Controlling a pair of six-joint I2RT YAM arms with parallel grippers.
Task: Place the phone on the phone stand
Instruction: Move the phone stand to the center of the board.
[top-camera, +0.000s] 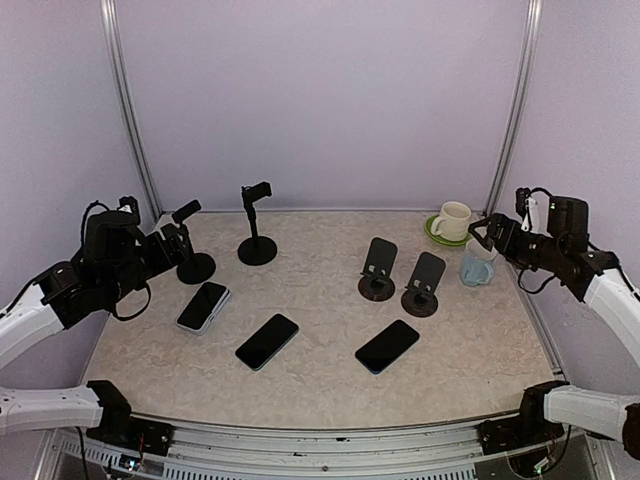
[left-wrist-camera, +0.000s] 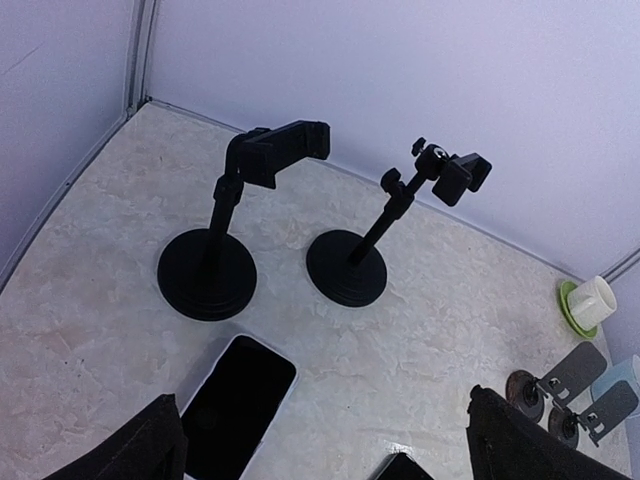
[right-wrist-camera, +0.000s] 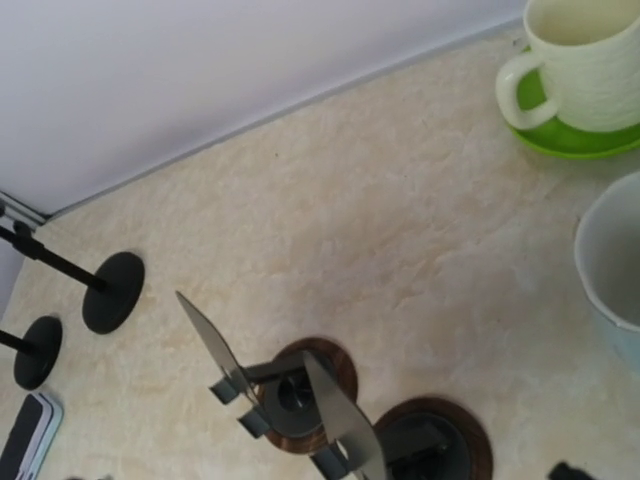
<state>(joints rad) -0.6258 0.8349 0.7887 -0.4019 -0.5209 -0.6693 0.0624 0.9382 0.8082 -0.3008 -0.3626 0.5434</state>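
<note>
On the table's (top-camera: 480, 350) left, see the white-cased phone (left-wrist-camera: 235, 405) flat just below the left gripper's (left-wrist-camera: 322, 420) wide-parted jaws, long axis toward the clamp stand (left-wrist-camera: 208, 272), the equally spread right gripper (top-camera: 485, 235) well apart.

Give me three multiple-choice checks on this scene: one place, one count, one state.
1. Where does the cream mug stand? A on the green saucer; B on a book; C on a phone.
2. How many phones lie flat on the table? A two; B three; C five.
3. The left fingers are: A shut on a phone; B shut on a spoon; C open, empty.

1 A: the saucer's rim shows beneath it.
2 B: one is white-edged, two are black.
3 C: they stand apart, gripping nothing.
</note>
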